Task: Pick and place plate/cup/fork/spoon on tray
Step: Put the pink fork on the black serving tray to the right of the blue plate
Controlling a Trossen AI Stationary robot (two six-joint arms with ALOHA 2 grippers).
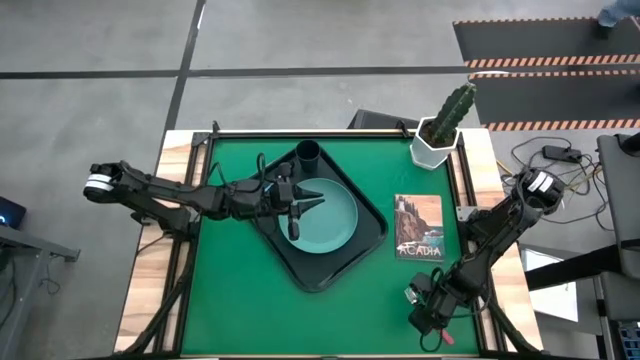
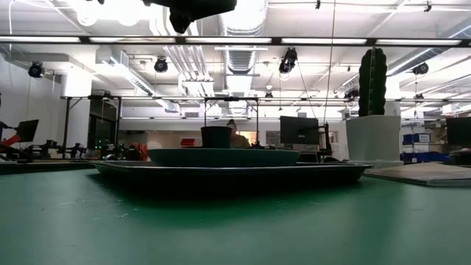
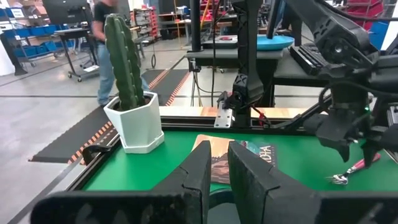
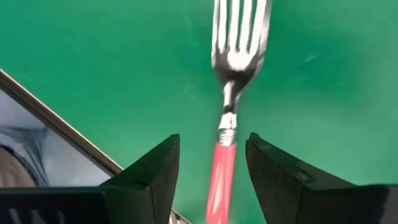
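The dark tray (image 1: 322, 270) lies mid-table, with the teal plate (image 1: 335, 220) and the dark cup (image 1: 308, 153) on it; the low view shows the tray (image 2: 221, 173), plate (image 2: 221, 157) and cup (image 2: 215, 137). My left gripper (image 1: 316, 200) hovers over the plate, its fingers (image 3: 200, 174) a narrow gap apart and empty. The fork (image 4: 231, 81) lies on the green mat at the near right. My right gripper (image 4: 213, 168) is open, its fingers on either side of the pink handle (image 4: 221, 177) without touching it.
A picture book (image 1: 419, 226) lies right of the tray. A white pot with a cactus (image 1: 437, 140) stands at the far right corner. The table's near right edge is close to the fork (image 1: 447, 338). A person shows in the room beyond (image 3: 106, 43).
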